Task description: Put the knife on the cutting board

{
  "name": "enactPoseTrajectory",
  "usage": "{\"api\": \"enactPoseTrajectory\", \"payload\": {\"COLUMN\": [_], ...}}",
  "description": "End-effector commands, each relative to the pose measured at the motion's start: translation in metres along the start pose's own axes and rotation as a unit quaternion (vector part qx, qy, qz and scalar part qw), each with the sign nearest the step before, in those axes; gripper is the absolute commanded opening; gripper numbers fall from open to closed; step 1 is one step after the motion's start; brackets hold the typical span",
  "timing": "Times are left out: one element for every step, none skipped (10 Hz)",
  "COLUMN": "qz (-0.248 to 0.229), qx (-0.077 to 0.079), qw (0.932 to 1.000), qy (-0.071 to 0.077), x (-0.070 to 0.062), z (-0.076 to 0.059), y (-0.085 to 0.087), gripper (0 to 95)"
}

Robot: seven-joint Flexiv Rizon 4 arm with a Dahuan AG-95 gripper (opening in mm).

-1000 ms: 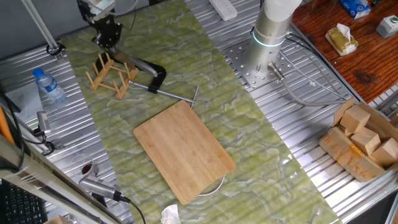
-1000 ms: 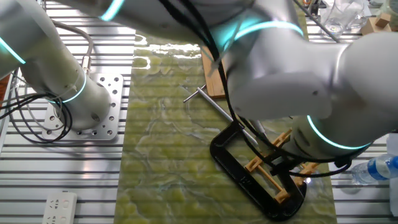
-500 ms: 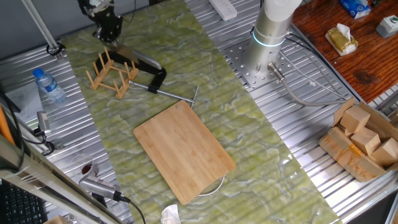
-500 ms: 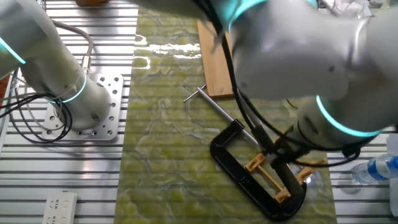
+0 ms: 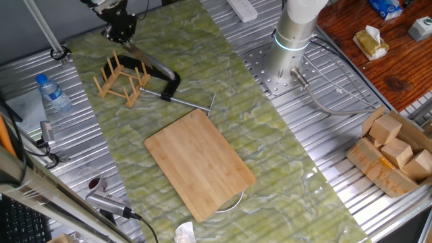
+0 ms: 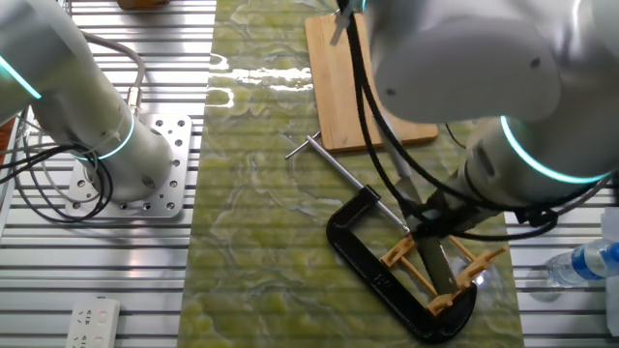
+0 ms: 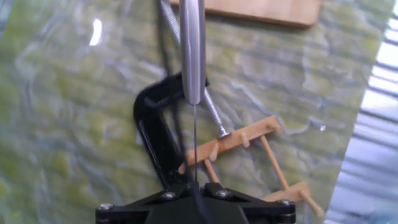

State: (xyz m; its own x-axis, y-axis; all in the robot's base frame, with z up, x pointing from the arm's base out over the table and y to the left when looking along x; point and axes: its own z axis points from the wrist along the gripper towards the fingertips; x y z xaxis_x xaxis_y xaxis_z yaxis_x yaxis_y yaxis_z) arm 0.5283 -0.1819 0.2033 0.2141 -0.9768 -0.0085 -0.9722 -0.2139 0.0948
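green mat [image 5: 202,74], knife [image 7: 192,50] edge-on, blade barely visible

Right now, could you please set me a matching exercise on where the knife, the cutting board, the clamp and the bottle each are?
1 knife
2 cutting board
3 black clamp
4 water bottle

A on ribbed metal, off the green mat
B held in the gripper
C flat on the mat, nothing on it
D on the mat by the peg rack

Pairs: 1-B, 2-C, 3-D, 4-A
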Motion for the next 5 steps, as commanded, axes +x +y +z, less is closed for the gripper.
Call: {"api": "enactPoseTrajectory", "payload": {"qz": [0.445, 0.468, 0.532, 0.549, 0.589], "qx": [0.004, 0.006, 0.006, 0.006, 0.012], "qw": [0.8947, 0.8829, 0.8457, 0.8346, 0.8062], "qy": [-0.038, -0.037, -0.037, -0.04, -0.05], "x": [-0.056, -0.062, -0.072, -0.075, -0.081], "z": [-0.009, -0.01, -0.009, -0.009, -0.006], "y": [0.01, 0.011, 0.014, 0.014, 0.012], "gripper": [0.0, 0.0, 0.0, 0.0, 0.0]}}
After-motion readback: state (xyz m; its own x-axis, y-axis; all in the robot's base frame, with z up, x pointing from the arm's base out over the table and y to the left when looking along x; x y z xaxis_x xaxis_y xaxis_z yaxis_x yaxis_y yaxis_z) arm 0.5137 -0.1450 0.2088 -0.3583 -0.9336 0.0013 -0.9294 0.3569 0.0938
